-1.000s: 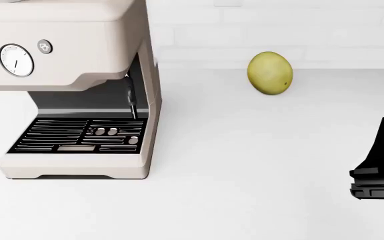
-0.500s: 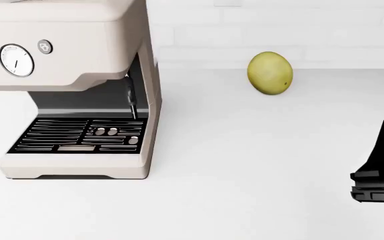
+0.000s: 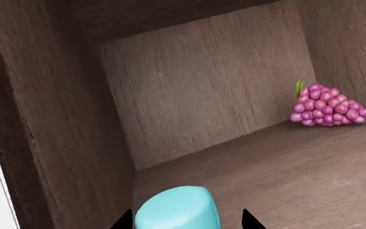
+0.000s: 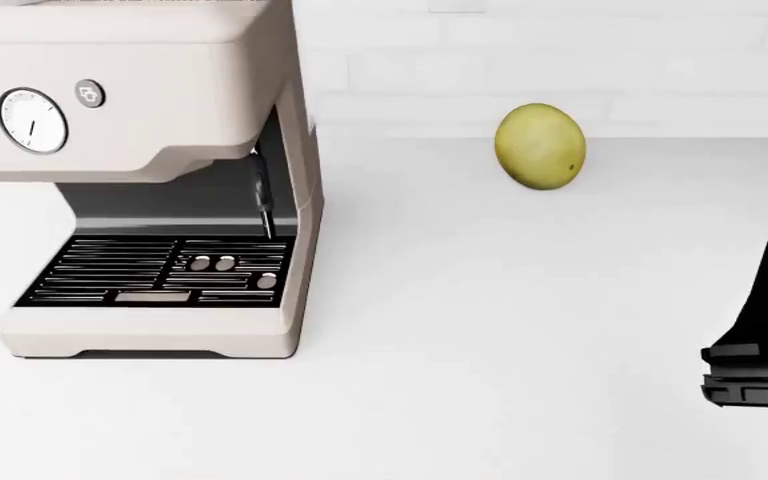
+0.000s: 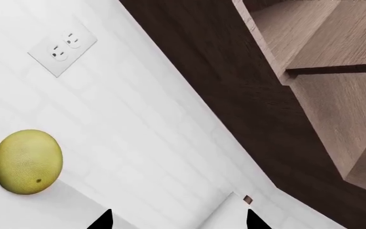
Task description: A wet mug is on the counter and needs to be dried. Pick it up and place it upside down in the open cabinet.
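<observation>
In the left wrist view the light-turquoise mug [image 3: 177,210] stands inside the open wooden cabinet [image 3: 202,100], near its left wall, with its closed end up. My left gripper [image 3: 188,222] straddles the mug with its jaws apart; one tip lies close to the mug and a gap shows at the other. My right gripper [image 5: 177,222] is open and empty and faces the white wall. It shows as a dark shape at the right edge of the head view [image 4: 758,350], above the white counter [image 4: 491,330]. The left arm and the mug are out of the head view.
A bunch of pink grapes [image 3: 326,106] lies at the back right of the cabinet shelf. A yellow-green fruit [image 4: 540,146] sits at the back of the counter and also shows in the right wrist view [image 5: 28,162]. A cream espresso machine [image 4: 144,180] stands at left. A wall socket [image 5: 62,51] is above the fruit.
In the head view my right gripper has sunk slightly. The fruit and the espresso machine have not moved.
</observation>
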### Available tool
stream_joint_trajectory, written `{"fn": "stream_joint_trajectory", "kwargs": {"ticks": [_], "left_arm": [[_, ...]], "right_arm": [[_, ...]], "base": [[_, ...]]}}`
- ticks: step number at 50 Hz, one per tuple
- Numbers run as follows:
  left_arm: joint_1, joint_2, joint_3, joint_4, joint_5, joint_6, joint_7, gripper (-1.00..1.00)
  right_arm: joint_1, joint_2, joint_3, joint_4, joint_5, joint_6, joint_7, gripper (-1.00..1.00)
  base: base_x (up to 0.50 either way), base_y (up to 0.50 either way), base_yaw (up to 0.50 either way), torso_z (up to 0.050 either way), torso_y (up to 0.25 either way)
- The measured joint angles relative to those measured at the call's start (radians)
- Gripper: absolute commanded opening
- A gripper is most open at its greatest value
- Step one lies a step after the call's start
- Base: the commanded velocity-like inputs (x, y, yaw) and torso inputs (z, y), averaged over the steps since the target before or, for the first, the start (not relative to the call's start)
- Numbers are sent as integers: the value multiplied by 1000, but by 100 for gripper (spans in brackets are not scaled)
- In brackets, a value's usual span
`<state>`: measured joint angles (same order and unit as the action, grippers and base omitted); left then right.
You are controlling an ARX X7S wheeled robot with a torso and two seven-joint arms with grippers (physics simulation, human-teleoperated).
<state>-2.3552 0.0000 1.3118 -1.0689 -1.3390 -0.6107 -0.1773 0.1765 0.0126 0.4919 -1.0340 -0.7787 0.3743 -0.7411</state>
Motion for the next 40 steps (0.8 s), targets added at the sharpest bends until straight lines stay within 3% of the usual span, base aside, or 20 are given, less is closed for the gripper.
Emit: {"fn": "stream_joint_trajectory", "kwargs": {"ticks": [21,40], "left_arm": [[5,0,-273,-7,234,152,-43,100],[0,0,-481,86,366,181,28,100]], "right_arm": [[-48,2,-1,-7,49,-5,50,100],[-72,7,-8,-7,68,-4,77,100]], "base": [[0,0,0,0,0],[0,0,0,0,0]]}}
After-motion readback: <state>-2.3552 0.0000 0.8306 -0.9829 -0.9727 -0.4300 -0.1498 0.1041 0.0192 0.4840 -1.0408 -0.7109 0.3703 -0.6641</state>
